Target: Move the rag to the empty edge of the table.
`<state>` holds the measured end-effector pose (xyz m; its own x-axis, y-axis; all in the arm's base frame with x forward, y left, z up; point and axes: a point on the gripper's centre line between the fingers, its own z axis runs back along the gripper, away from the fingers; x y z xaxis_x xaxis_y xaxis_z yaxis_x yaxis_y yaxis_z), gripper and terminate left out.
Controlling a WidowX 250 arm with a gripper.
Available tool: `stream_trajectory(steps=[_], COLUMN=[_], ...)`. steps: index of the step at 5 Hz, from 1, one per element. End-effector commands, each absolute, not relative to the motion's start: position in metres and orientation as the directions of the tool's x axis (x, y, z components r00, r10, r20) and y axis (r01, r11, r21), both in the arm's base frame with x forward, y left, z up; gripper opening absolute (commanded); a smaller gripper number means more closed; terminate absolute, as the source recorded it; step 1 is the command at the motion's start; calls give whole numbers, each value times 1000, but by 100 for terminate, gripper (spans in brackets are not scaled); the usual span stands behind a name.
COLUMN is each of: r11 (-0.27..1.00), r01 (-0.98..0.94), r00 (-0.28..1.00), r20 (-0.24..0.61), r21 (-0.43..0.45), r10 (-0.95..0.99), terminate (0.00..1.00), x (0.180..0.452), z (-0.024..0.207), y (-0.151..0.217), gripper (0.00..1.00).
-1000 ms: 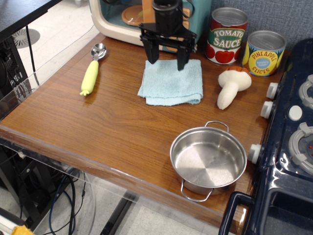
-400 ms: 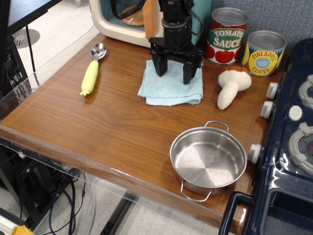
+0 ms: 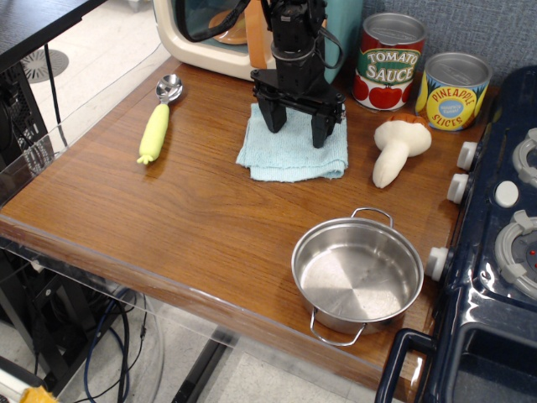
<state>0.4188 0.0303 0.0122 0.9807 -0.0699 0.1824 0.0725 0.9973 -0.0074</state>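
Note:
The light blue folded rag (image 3: 289, 156) lies flat on the brown wood-grain table (image 3: 168, 218), at the back middle. My black gripper (image 3: 296, 133) is open, pointing down over the rag's back half. Its two fingertips stand wide apart at about the cloth's surface; I cannot tell if they touch it. Nothing is held between the jaws.
A steel pot (image 3: 357, 274) stands at the front right. A plush mushroom (image 3: 398, 147) lies right of the rag. A tomato sauce can (image 3: 389, 61) and a pineapple can (image 3: 453, 91) stand behind it. A yellow-handled scoop (image 3: 156, 125) lies at the left. A dark blue toy stove (image 3: 495, 252) borders the right. A toy oven (image 3: 210, 34) stands at the back.
My gripper has come down and slightly forward over the rag, staying open. The rag has not moved.

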Motion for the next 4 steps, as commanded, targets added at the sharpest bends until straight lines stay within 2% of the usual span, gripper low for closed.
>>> stream_trajectory(steps=[1, 4], r11=[992, 987], r01=[121, 157], r00=[977, 977], r20=[173, 139], r21=[33, 29], r10=[-125, -160], terminate=[0, 0], x=[386, 306], z=[23, 16], y=[21, 34], gripper=[100, 100])
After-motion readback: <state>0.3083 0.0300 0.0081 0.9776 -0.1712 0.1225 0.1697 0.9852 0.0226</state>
